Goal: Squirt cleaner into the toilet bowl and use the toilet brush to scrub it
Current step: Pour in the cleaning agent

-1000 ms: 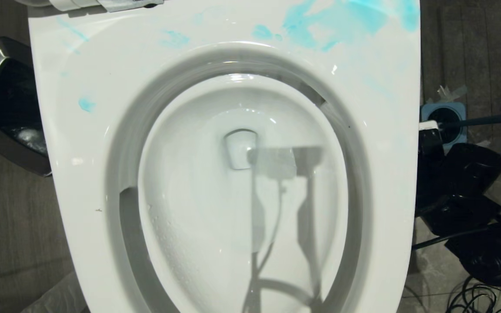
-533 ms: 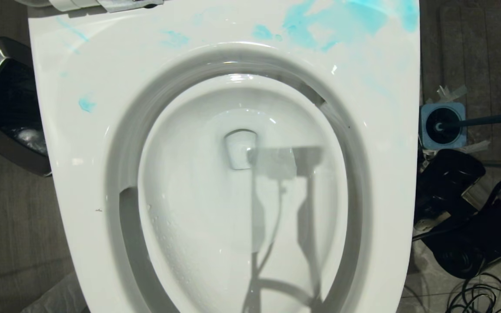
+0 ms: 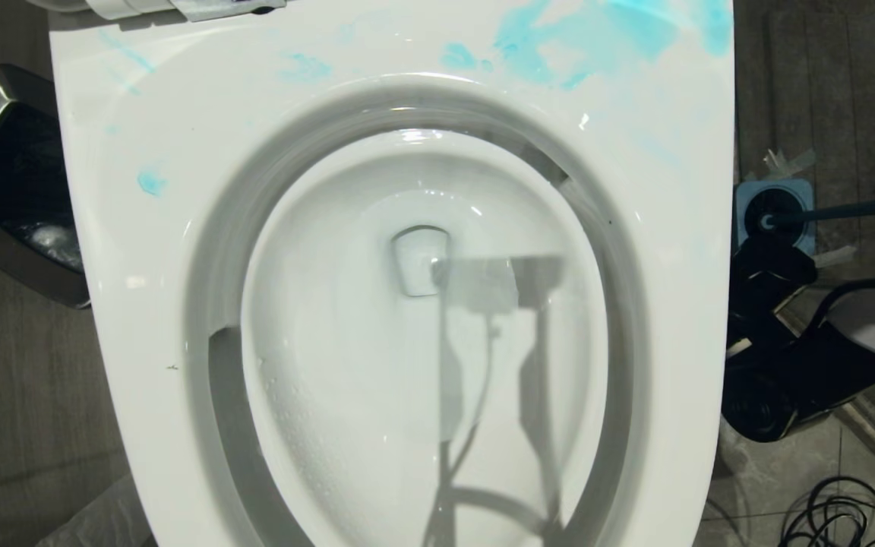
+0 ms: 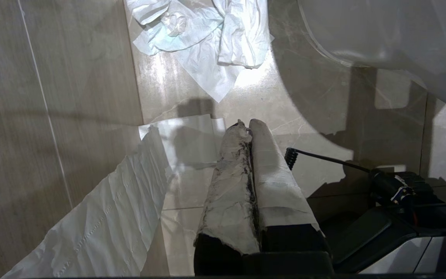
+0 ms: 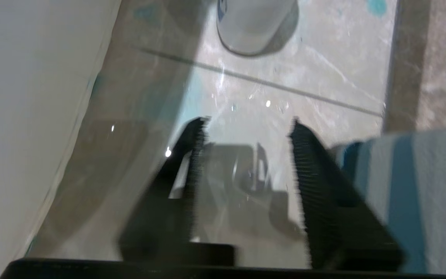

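Toilet brush (image 3: 840,210) stands in its square blue-grey stand (image 3: 775,216) on the floor beside the toilet bowl (image 3: 407,304), its dark-blue handle leaning away from the bowl; only our head view shows it. Our right gripper (image 5: 246,155) has its two ribbed black fingers (image 5: 192,162) apart with nothing between them, over wet, glinting floor tiles. Outward from those fingers, the right wrist view gives us the bowl's white outer wall on one side, a striped blue and white cloth (image 5: 412,193) just beside the other finger, and a pale rounded object (image 5: 254,23) farther off on the tiles. In the head view the right arm is a dark bulk low beside the bowl, below the stand.

Our left gripper (image 4: 250,128) has its paper-wrapped fingers (image 4: 230,174) pressed together, holding nothing, above the tiled floor. Around them lie a flat sheet of tissue (image 4: 110,217) and, farther out, a crumpled heap of tissue (image 4: 207,35); the head view shows neither clearly.

Cleaner (image 3: 589,38) shows as turquoise smears on the bowl's far rim, with a small spot (image 3: 151,182) on the rim nearer the waste bin (image 3: 4,182).
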Robot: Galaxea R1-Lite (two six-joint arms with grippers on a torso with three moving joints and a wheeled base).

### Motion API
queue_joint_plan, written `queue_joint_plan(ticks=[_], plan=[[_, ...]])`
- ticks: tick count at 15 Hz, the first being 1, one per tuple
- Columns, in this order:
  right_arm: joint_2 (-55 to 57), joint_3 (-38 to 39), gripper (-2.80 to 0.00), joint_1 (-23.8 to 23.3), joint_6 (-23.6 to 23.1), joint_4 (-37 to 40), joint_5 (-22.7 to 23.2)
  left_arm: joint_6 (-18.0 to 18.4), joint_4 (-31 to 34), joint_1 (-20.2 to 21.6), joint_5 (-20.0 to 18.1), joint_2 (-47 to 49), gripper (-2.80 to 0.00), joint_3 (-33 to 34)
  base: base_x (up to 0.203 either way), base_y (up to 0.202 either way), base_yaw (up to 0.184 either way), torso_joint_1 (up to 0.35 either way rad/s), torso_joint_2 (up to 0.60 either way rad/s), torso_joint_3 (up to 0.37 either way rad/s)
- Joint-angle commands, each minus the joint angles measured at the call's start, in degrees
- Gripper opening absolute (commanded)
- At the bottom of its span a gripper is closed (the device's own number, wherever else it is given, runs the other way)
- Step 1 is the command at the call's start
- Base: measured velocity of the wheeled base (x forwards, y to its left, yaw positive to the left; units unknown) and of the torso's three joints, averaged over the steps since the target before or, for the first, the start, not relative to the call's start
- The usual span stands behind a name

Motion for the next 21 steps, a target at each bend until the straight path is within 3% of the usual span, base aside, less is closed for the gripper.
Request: queue_joint_plan(ticks=[1,21], plan=[[2.1,-2.7,0.0,-0.6,-0.1,-0.6,0.1,0.0,0.0,0.0,0.0,0.1,-2.8,0.0,0.0,0.0,0.0,0.0,0.0,0.0],[16.2,-41.1,0.0,-3.0,-3.5,0.5,4.6,0.0,0.0,0.0,0.0,0.1,-2.8,0.0,0.0,0.0,0.0,0.0,0.0,0.0]])
